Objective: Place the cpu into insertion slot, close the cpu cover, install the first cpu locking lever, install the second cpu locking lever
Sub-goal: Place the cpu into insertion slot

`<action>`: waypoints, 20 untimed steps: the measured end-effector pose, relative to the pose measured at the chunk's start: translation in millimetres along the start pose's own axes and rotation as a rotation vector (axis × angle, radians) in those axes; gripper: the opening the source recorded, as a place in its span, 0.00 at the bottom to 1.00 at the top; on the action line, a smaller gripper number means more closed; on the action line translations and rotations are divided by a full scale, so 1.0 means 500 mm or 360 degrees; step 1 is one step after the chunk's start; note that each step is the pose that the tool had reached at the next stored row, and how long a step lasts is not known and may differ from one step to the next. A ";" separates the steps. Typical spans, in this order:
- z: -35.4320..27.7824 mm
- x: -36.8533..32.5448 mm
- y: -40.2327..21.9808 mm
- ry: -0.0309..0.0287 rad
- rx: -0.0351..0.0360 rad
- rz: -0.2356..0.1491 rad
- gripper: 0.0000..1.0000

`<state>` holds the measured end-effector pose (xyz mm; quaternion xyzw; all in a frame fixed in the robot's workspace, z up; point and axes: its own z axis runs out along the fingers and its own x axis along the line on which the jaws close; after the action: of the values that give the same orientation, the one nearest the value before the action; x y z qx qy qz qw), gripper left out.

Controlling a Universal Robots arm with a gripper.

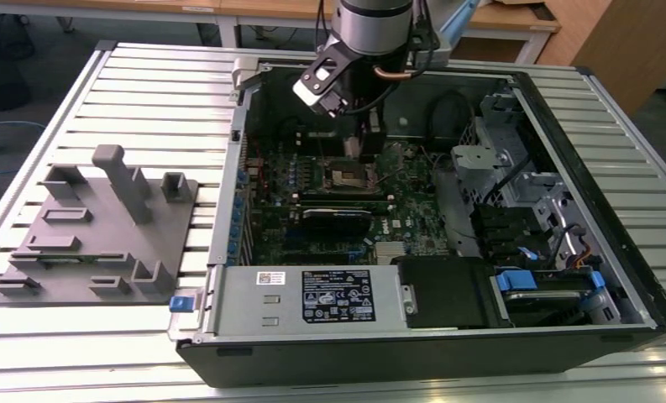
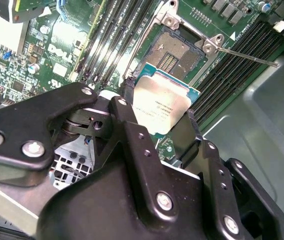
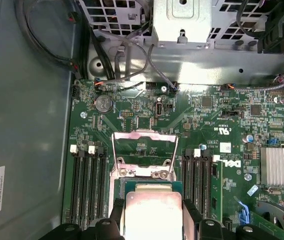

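Over the socket: I see the gripper (image 2: 159,107) with its two black fingers (image 2: 127,115) clamped on opposite edges of the cpu (image 2: 164,100), whose silver top faces the camera in both wrist views.
Cpu place: it hangs over the near part of the insertion slot (image 2: 179,55) and is not seated. The gold-brown contact field is bare beyond its far edge. How high it hangs I cannot tell.
Cover: the cpu cover (image 3: 143,135) stands raised at the far side of the slot, so it does not lie over the contact field.
Lever: one thin metal lever (image 2: 247,56) sticks out sideways from a corner of the slot, across the neighbouring memory slots (image 2: 237,75).
Edges: long black memory slots run along both sides of the slot, just beside the fingers, so I have little room sideways.
Open room: the case wall (image 2: 262,130) lies well apart, beyond the memory slots.
Around: further off I see loose cables (image 3: 124,55), a metal drive cage (image 3: 182,20) and a finned heat sink (image 3: 282,167).
Exterior view: the arm (image 1: 372,25) reaches down into the open computer case (image 1: 445,361). A grey fixture (image 1: 97,235) lies on the slatted table (image 1: 142,84) at the exterior view's left.
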<state>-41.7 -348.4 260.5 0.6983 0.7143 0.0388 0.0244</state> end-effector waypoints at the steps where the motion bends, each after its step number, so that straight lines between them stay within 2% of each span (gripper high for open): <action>1: 0.001 0.000 -0.002 -0.00002 0.0000 0.0000 0.54; 6: 0.008 0.000 -0.008 -0.00002 0.0000 0.0003 0.54; 11: 0.011 0.000 -0.008 -0.00071 -0.0001 0.0074 0.54; 17: 0.013 0.002 -0.012 -0.00068 -0.0001 0.0075 0.54; 20: 0.019 0.002 -0.014 -0.00068 -0.0001 0.0075 0.54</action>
<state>-47.8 -347.2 250.5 0.7150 0.6976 0.0381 0.0253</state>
